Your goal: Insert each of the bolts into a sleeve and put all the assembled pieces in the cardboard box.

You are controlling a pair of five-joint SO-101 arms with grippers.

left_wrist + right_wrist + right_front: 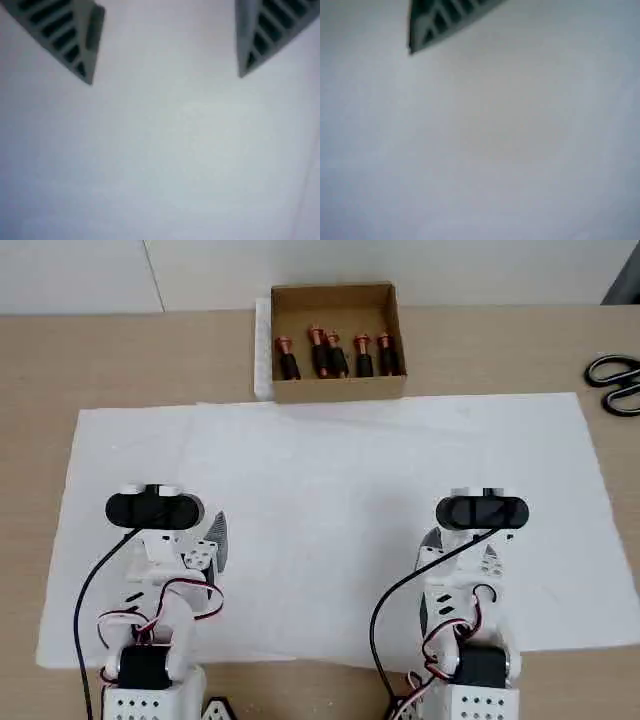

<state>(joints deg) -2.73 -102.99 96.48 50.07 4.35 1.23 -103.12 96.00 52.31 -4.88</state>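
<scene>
Resting over the white sheet [330,500] near the desk's near edge, the left tool [166,77] was held wide and empty, and the right tool [460,548] could not be judged, presumably because five assembled pieces [332,355] were already lodged in the cardboard box [338,390] at the far edge.

both arms [170,560] are white plastic with black motors [145,668], black oval cameras [155,509] and red-and-white wires [190,592].
</scene>
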